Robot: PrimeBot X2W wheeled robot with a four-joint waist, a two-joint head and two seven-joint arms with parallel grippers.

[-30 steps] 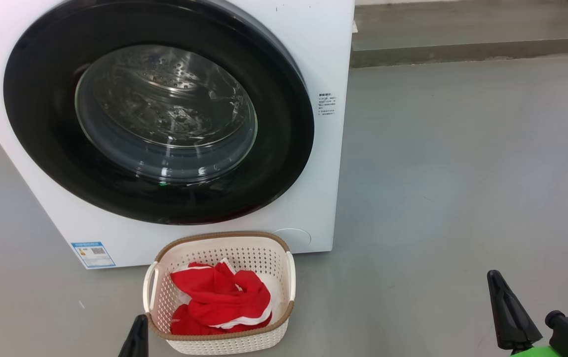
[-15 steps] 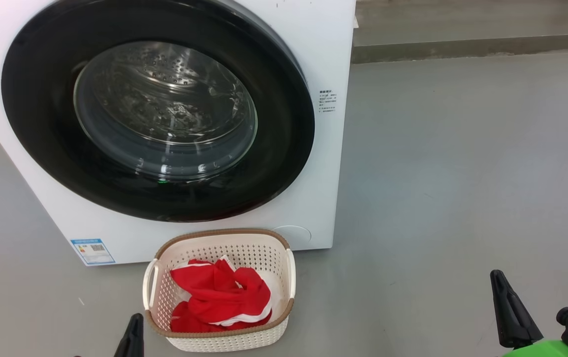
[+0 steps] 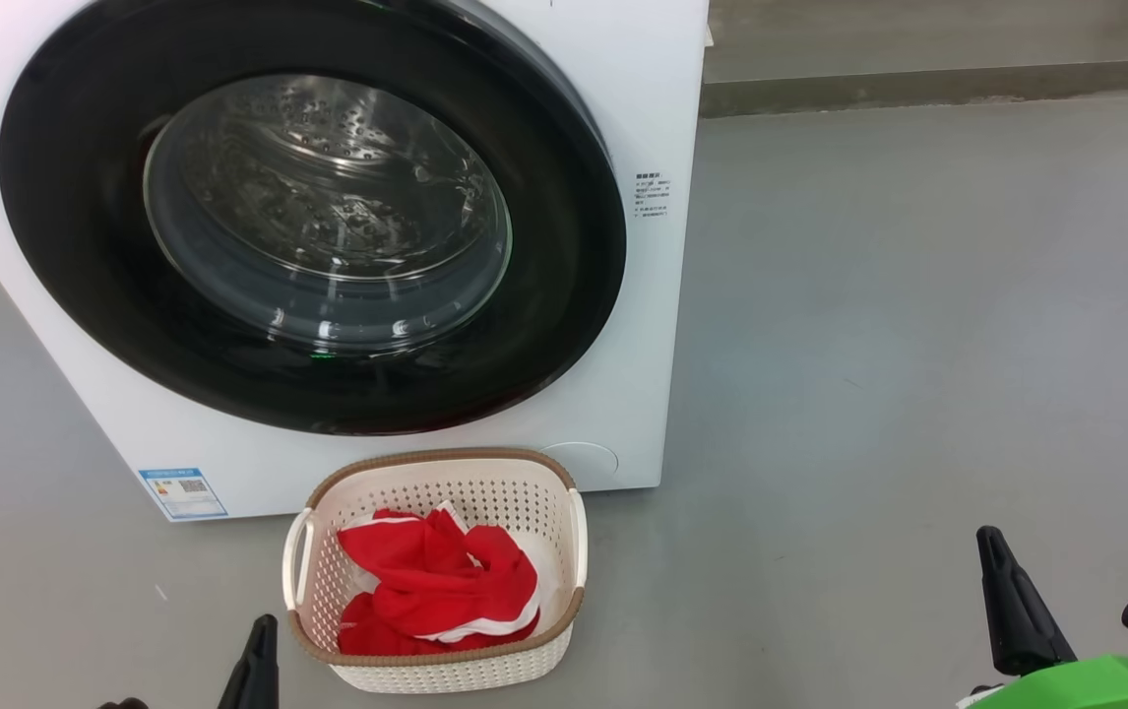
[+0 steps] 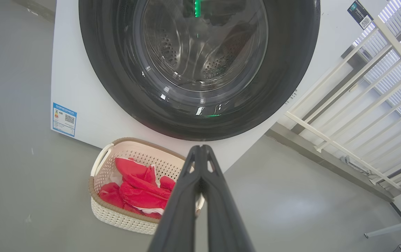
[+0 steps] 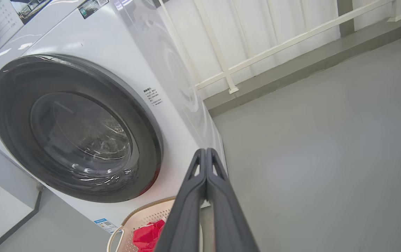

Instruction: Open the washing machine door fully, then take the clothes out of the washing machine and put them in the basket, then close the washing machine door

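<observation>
The basket (image 3: 446, 676) sits before the washing machine (image 3: 645, 89); left gripper (image 4: 200, 148), right gripper (image 5: 205, 151) pressed together.

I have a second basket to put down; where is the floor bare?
Widest: the grey floor right of the washing machine and basket, back to the kerb. A smaller patch lies left of the basket, below the blue label. Crowded: the basket stands close before the door.
</observation>
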